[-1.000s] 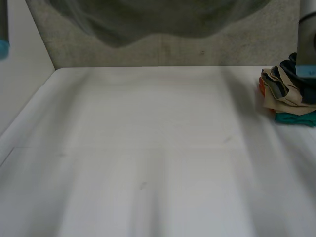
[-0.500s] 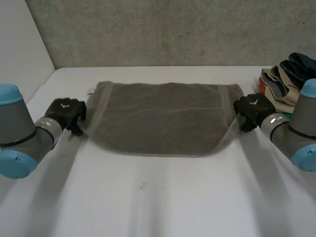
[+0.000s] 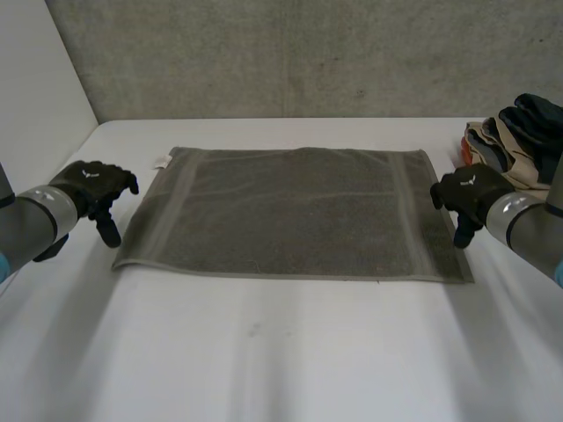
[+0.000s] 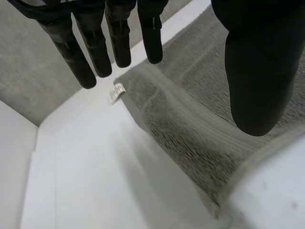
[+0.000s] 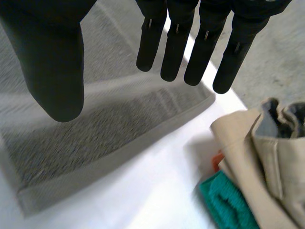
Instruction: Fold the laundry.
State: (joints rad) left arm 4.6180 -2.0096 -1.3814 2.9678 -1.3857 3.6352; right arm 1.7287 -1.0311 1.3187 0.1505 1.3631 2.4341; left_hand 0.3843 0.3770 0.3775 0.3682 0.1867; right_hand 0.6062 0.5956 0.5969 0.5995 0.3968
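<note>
Towel: grey-brown towel lies spread flat, one layer, on the white table, its long edges running 9 to 3 o'clock, set toward 12 o'clock from the table's middle.
Towel edges: near long edge straight with a thick hem; the 7 o'clock corner lies flat on the table in the left wrist view.
Tag: small white tag sticks out at the towel's 10 o'clock corner, lying on the table.
Left hand: left hand sits at 9 o'clock of the towel, just beside its short edge, nearer the 7 o'clock corner.
Left fingers: fingers straight and hanging loose, thumb apart from them above the hem, nothing between them; contact with the cloth cannot be told.
Right hand: right hand sits at 3 o'clock of the towel, over its short edge.
Right fingers: fingers straight, thumb held wide of them, holding nothing, the towel's corner below them.
Pile: pile of clothes at 2 o'clock of the towel, apart from it, by the table's far right edge; beige, dark, teal and orange pieces.
Backdrop: grey concrete wall at 12 o'clock behind the table.
</note>
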